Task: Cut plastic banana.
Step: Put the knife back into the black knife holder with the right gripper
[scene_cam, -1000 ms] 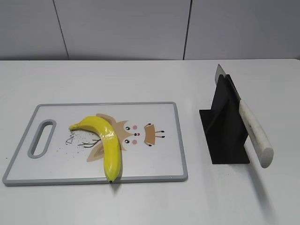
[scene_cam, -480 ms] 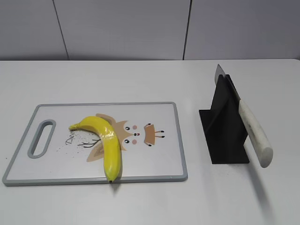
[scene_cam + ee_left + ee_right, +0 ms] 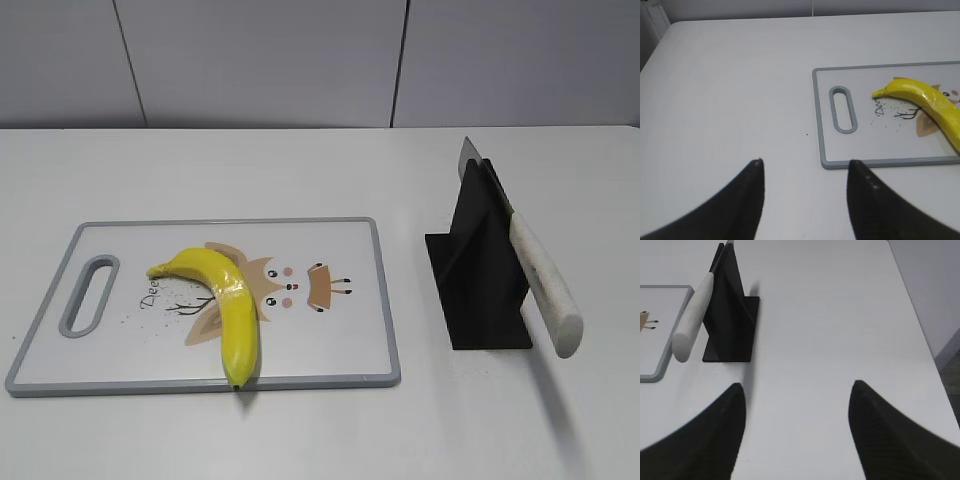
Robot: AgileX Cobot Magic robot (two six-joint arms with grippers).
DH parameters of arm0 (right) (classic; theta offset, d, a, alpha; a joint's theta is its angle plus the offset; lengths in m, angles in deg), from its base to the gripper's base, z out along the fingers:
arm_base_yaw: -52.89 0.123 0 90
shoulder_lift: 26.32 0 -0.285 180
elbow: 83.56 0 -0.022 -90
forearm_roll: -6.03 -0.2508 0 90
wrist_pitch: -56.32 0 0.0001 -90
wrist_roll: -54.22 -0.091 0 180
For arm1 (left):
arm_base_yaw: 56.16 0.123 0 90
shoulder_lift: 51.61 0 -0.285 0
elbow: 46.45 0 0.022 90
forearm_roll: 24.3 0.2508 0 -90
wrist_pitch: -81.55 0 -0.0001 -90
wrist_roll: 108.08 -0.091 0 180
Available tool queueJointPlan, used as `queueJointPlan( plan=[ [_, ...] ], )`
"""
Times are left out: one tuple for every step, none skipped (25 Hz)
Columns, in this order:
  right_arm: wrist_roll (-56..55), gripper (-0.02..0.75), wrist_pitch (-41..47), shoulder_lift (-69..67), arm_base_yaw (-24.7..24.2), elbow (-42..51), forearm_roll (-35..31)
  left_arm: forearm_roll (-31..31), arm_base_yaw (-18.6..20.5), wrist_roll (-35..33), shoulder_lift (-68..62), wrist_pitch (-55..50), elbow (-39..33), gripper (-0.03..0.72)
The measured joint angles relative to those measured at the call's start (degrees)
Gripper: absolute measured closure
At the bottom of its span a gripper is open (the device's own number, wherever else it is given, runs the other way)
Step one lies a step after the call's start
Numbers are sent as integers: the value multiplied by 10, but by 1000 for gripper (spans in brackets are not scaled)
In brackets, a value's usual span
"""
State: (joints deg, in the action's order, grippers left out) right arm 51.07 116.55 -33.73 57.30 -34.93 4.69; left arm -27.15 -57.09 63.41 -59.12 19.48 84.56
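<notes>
The plastic banana (image 3: 224,305) is glossy yellow and curved, lying on a white cutting board (image 3: 330,350) with a grey rim and a cartoon print. It also shows in the left wrist view (image 3: 925,97). A knife (image 3: 540,280) with a white handle leans in a black stand (image 3: 475,270), also seen in the right wrist view (image 3: 692,320). My left gripper (image 3: 805,162) is open and empty over bare table, left of the board (image 3: 865,162). My right gripper (image 3: 797,385) is open and empty, right of the stand (image 3: 732,315). Neither gripper shows in the exterior view.
The white table (image 3: 300,170) ends at a grey wall at the back. The board has a slotted handle (image 3: 88,293) at its left end. The table's right edge (image 3: 920,330) shows in the right wrist view.
</notes>
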Motion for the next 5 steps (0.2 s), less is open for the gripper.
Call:
queueJointPlan(
  plan=[
    [0,222,0,0,-2,0,0,0,0,0,0,0,0,173],
    [0,222,0,0,-3,0,0,0,0,0,0,0,0,173],
    [0,222,0,0,-3,0,0,0,0,0,0,0,0,175],
    [0,222,0,0,-3,0,0,0,0,0,0,0,0,177],
    [0,222,0,0,-3,0,0,0,0,0,0,0,0,178]
  ],
)
